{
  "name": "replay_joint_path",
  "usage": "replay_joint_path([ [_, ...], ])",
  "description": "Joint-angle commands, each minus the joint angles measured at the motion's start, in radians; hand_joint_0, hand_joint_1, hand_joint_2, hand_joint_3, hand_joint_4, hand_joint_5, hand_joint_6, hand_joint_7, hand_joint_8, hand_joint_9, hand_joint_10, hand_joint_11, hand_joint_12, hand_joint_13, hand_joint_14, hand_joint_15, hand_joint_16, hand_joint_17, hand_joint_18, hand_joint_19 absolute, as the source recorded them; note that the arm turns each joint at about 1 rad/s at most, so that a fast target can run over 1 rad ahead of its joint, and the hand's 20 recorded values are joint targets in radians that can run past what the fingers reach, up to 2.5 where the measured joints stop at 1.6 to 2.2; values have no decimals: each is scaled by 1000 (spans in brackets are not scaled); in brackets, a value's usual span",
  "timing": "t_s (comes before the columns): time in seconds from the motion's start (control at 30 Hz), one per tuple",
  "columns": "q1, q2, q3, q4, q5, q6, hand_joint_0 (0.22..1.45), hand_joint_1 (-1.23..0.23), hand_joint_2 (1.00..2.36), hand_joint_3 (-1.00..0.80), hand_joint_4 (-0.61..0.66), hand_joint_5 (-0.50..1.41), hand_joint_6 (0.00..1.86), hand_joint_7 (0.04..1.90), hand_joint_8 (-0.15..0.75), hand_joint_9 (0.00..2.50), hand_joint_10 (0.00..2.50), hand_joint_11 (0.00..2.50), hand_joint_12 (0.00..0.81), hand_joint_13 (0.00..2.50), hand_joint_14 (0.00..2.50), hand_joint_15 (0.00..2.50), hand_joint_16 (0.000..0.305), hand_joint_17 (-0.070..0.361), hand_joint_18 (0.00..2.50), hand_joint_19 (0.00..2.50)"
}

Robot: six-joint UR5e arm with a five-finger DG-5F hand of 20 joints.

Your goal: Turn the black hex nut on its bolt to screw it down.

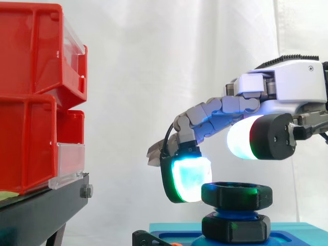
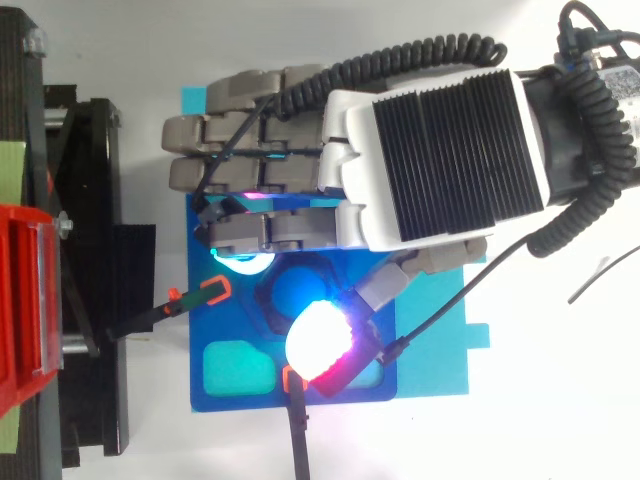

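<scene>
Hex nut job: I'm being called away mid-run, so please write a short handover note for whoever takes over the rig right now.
Hand: open, gripping nothing. One glowing fingertip is beside the black hex nut; the thumb pad is raised above it.
Nut: on the blue bolt, with thread showing above the lower black hex piece.
Done: nut is started on the bolt.
Left: grip it and turn it down.

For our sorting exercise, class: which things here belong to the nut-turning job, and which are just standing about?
Job in hand:
- hand
- upper black hex nut
- blue bolt
- blue base plate under the bolt

Standing about:
- red bins
- black stand
- turquoise sheet under the plate
</scene>
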Motion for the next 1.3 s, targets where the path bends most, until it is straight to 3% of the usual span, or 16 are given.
replay_joint_path([
  [0.0,-1,-1,8,4,-4,-1,481,-148,1000,-500,221,-25,504,1316,273,488,0,0,351,342,0,0,56,127,269,459],
  [0.37,-2,-1,9,9,-5,-1,480,-141,1000,-500,224,-29,505,1281,275,488,0,0,350,340,0,0,57,128,266,447],
  [0.6,13,-1,25,10,1,-1,480,-136,1000,-500,236,-38,505,1209,273,485,0,0,351,339,0,0,57,128,264,450],
  [0.8,39,-1,25,29,24,0,479,-135,1000,-500,240,-44,505,1164,273,485,0,0,352,339,0,0,57,128,270,450],
  [0.9,60,-1,25,29,47,0,479,-134,1000,-500,254,-45,505,1155,274,482,0,0,352,339,0,0,57,128,268,450],
  [1.07,83,-1,23,27,56,-1,478,-134,1000,-500,257,-47,505,1141,271,477,0,0,353,342,0,0,57,129,268,455],
  [1.27,99,-2,23,26,77,-1,479,-134,1000,-500,261,-47,505,1136,272,478,0,0,353,341,0,0,57,128,269,458],
])
